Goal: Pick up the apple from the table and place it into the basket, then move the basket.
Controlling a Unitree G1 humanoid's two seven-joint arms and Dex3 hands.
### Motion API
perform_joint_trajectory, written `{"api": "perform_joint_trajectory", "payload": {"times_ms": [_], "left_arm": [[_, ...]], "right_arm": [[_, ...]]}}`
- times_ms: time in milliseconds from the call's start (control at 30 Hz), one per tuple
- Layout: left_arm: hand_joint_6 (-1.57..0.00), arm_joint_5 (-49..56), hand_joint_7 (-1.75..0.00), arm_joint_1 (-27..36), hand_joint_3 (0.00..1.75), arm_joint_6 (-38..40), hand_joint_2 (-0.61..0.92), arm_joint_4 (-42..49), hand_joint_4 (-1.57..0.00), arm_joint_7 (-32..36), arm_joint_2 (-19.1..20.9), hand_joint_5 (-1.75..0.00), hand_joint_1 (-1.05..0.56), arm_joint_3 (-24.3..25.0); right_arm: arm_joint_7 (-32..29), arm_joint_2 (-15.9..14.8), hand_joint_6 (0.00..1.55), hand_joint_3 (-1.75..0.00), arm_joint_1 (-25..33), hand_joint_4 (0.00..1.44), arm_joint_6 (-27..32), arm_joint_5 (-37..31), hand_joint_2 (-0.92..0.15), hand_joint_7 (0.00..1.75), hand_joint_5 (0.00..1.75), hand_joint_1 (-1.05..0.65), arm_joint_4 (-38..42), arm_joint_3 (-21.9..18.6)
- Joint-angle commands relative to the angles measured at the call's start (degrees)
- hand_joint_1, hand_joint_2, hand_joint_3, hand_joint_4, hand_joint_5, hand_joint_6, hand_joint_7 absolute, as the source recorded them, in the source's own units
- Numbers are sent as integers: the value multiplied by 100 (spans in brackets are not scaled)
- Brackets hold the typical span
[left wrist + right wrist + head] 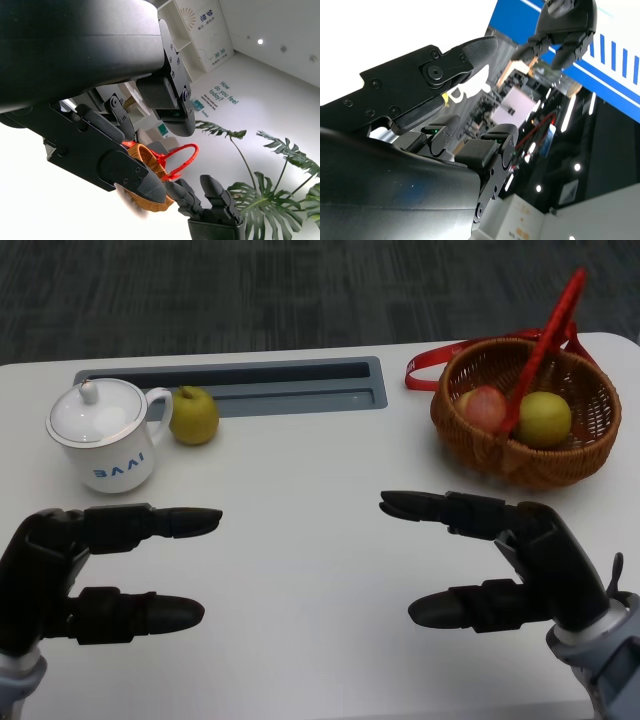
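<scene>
Two hands, left hand [75,575] and right hand [510,565], hover over the table [300,570], fingers apart, grasping nothing; apple [195,415] beside the cup [105,435]; basket [525,415] well apart, holding two fruits.

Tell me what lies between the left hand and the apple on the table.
In the head view, only bare white table separates the left hand from the apple.

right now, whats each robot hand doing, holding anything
Left robot hand: open, holding nothing.
Right robot hand: open, holding nothing.
</scene>
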Motion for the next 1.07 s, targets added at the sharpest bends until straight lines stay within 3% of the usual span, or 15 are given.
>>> {"api": "perform_joint_trajectory", "payload": {"times_ms": [33,500,767,1067], "left_arm": [[-92,-56,0,-37,0,-40,69,59,-102,-69,34,0,-51,-5],[-92,-123,0,11,0,2,68,-18,-101,-125,-2,0,-49,-21],[-91,-119,0,11,0,16,67,-30,-101,-144,-22,0,-46,-13],[-91,-131,0,-98,0,-109,64,143,-99,-222,-29,0,-43,-8]], "right_arm": [[69,81,77,-1,-170,84,-35,41,-81,2,1,-42,212,-61],[297,387,77,0,-582,84,-305,43,-80,0,0,-44,1010,-137],[385,393,77,0,-638,83,-336,40,-80,0,0,-43,1073,-200],[165,354,82,-2,-651,88,-447,-285,-86,2,1,-40,1098,-357]]}}
